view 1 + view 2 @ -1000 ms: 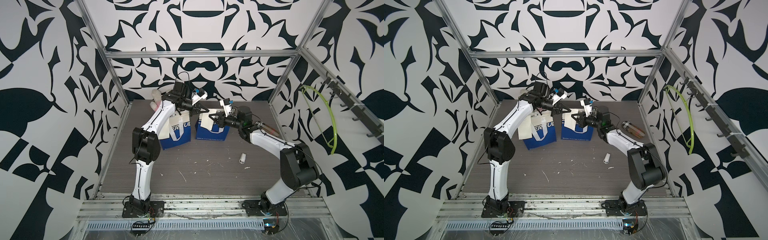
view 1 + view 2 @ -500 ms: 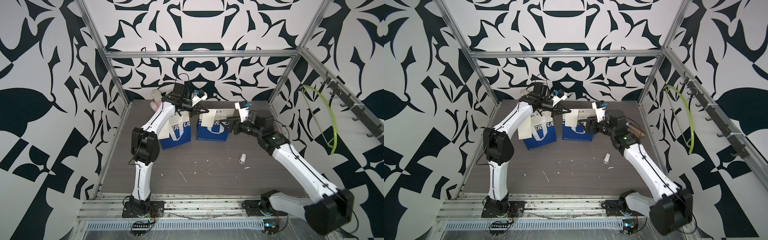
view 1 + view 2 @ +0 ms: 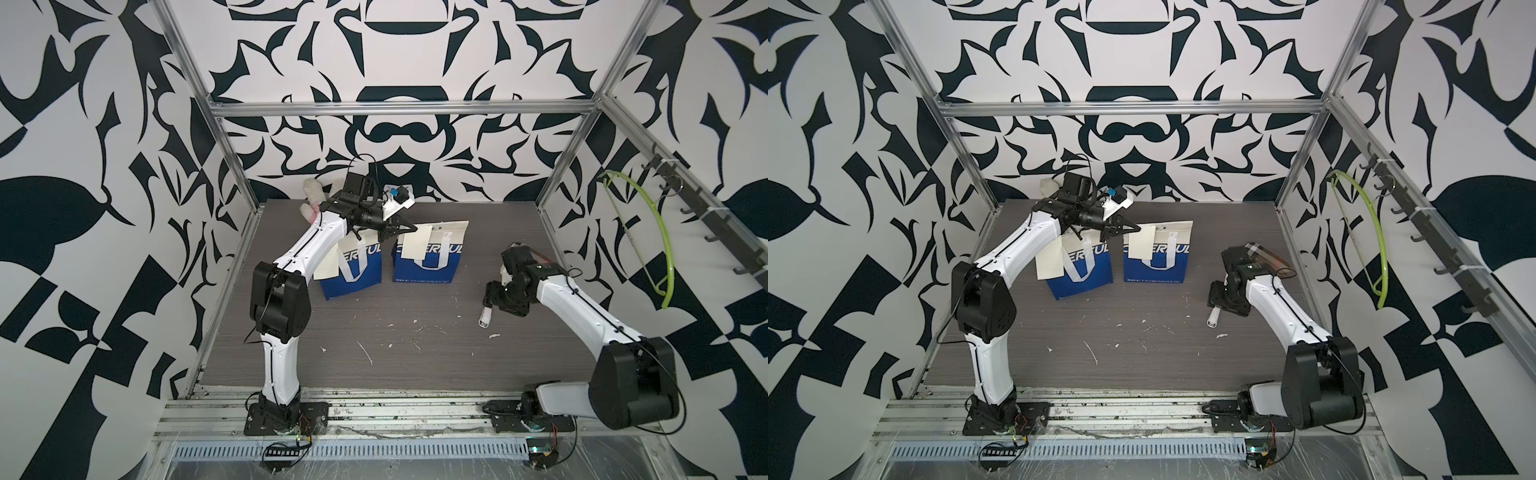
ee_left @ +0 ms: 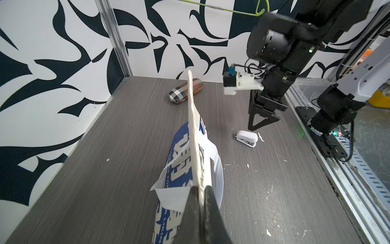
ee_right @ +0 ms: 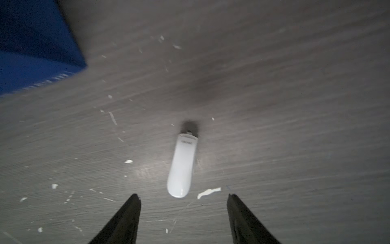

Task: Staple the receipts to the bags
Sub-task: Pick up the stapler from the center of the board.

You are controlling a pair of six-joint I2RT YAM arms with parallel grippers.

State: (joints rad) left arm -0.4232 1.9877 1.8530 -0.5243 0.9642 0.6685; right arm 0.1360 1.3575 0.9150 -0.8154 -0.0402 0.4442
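Two blue-and-cream bags stand at the back of the table, one to the left [image 3: 353, 272] and one to the right [image 3: 432, 259]. A cream receipt [image 3: 326, 264] hangs at the left bag's side. A second receipt [image 3: 415, 245] lies against the right bag's front. My left gripper [image 3: 409, 227] is shut on the right bag's top edge [image 4: 195, 126] with that receipt [image 4: 173, 194] pinched against it. My right gripper [image 3: 490, 297] hangs open just above a small white stapler [image 5: 182, 166] lying on the table, apart from it; its fingertips [image 5: 135, 200] straddle the stapler's near end.
A plush toy [image 3: 311, 195] sits in the back left corner. A plaid glasses case [image 4: 185, 93] lies at the back right, behind my right arm. A green hanger [image 3: 648, 232] hangs on the right wall. Small white scraps [image 3: 365, 351] litter the table.
My right gripper let go at the right bag, opened, and swung right and down to hover over the stapler. The left gripper stays pinched on the bag.
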